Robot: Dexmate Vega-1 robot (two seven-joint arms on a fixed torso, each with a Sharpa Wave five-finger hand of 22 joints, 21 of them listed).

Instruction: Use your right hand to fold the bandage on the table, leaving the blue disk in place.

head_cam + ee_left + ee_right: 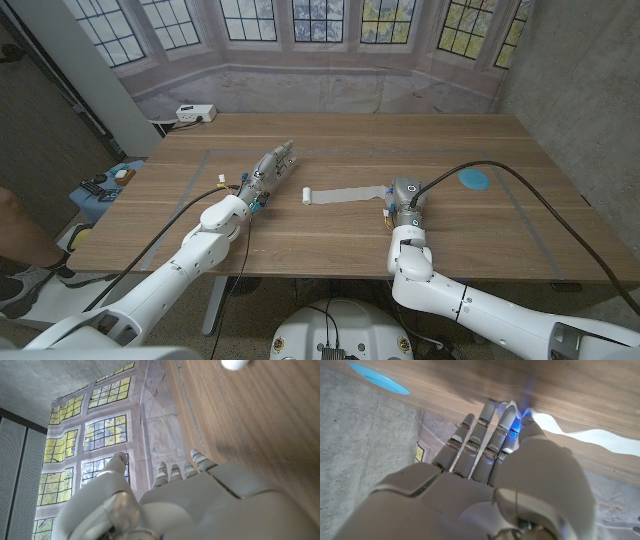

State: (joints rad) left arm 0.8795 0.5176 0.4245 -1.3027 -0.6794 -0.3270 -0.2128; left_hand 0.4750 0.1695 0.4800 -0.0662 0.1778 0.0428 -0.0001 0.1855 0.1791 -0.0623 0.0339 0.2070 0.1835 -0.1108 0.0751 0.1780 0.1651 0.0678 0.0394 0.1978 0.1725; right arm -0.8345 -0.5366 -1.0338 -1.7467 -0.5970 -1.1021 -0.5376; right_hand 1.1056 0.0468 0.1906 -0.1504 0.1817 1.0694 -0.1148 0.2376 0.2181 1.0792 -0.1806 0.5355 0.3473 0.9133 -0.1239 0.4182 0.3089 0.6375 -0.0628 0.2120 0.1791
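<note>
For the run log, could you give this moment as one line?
right hand at bandage end | left hand idle | blue disk in place

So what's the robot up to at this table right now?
The right robot hand is at one end of a white bandage stretched across the wooden table, fingers touching that end, apparently about to fold it. The other end is still rolled. The left robot hand waits nearby, holding nothing. A blue disk sits apart, untouched.

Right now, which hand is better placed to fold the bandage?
The right hand: it is already at the bandage strip's end, fingertips on it. The left hand waits beside the rolled end.
</note>
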